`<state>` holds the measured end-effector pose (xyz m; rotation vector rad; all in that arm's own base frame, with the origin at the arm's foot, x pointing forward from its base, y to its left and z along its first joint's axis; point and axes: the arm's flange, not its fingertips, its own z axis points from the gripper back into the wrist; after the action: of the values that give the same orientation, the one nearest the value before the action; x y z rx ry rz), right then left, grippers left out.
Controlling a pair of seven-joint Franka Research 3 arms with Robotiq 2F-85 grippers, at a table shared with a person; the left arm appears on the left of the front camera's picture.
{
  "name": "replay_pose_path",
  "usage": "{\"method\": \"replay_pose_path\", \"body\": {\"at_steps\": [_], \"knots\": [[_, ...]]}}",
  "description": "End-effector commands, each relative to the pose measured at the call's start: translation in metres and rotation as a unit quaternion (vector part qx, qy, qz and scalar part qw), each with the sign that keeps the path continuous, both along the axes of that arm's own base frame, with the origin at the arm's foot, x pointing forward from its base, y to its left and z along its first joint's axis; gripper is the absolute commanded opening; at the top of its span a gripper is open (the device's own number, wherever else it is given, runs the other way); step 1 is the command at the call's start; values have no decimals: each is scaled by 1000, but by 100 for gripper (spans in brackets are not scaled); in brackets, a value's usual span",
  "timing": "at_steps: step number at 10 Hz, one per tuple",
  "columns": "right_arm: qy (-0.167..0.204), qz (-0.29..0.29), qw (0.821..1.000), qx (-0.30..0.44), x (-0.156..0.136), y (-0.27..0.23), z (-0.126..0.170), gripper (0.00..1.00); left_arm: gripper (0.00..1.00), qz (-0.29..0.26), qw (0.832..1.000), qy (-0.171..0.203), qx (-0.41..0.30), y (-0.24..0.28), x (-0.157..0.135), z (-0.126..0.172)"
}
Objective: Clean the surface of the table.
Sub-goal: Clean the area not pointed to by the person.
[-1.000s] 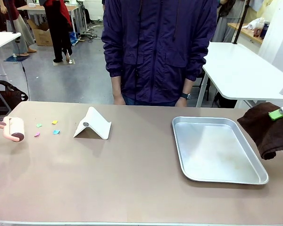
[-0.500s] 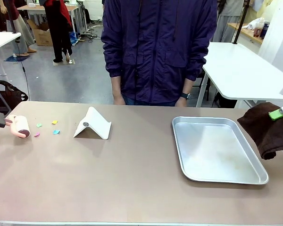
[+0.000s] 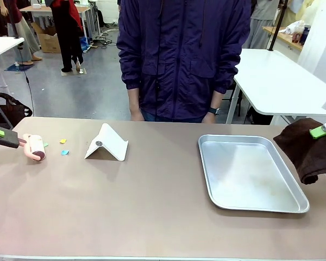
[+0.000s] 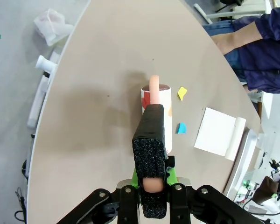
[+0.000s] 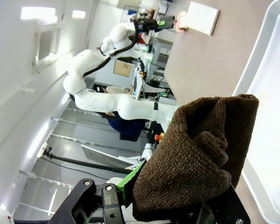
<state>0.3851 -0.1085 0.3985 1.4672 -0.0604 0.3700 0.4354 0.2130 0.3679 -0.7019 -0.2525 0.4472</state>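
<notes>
Table (image 3: 152,206) spans the front view, with paper scraps (image 3: 64,152) on its left end. Left gripper (image 4: 154,184) clamps the roller (image 3: 35,147) by its handle, drum lying against the scraps, apparently to lift them. Right gripper (image 3: 320,130) pinches a cloth (image 3: 307,149) beyond the tray (image 3: 202,163), likely kept ready for wiping.

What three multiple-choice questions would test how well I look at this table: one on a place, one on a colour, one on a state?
1. Where on the table does the silver tray lie?
A. the robot's left side
B. the robot's right side
C. the middle

2. What colour is the cloth in the right gripper?
A. white
B. yellow
C. dark brown

3. How is the left gripper?
A. open, empty
B. shut on the lint roller
C. shut on a sponge

Answers: B, the tray sits toward the right arm; C, the hanging cloth is dark brown; B, its fingers clamp the roller's pink handle.
</notes>
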Motion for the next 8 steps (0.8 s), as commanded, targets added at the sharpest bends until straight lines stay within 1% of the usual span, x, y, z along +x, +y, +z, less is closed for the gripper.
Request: {"method": "replay_pose_path", "body": {"at_steps": [1, 2, 3, 5, 8], "knots": [[2, -5, 1000, -2, -4, 3, 5, 0, 4, 3, 1000, 23, 4, -2, 15, -10], [2, -5, 1000, -2, -4, 3, 5, 0, 4, 5, 1000, 28, 6, -3, 24, -14], [2, -5, 1000, -2, -4, 3, 5, 0, 4, -1, 999, 34, -6, -7, 33, -16], [2, -5, 1000, -2, -4, 3, 5, 0, 4, -11, 999, 43, -1, -23, 47, -23], [2, -5, 1000, -2, -4, 3, 5, 0, 4, -31, 999, 36, 3, -56, 61, -29]]}}
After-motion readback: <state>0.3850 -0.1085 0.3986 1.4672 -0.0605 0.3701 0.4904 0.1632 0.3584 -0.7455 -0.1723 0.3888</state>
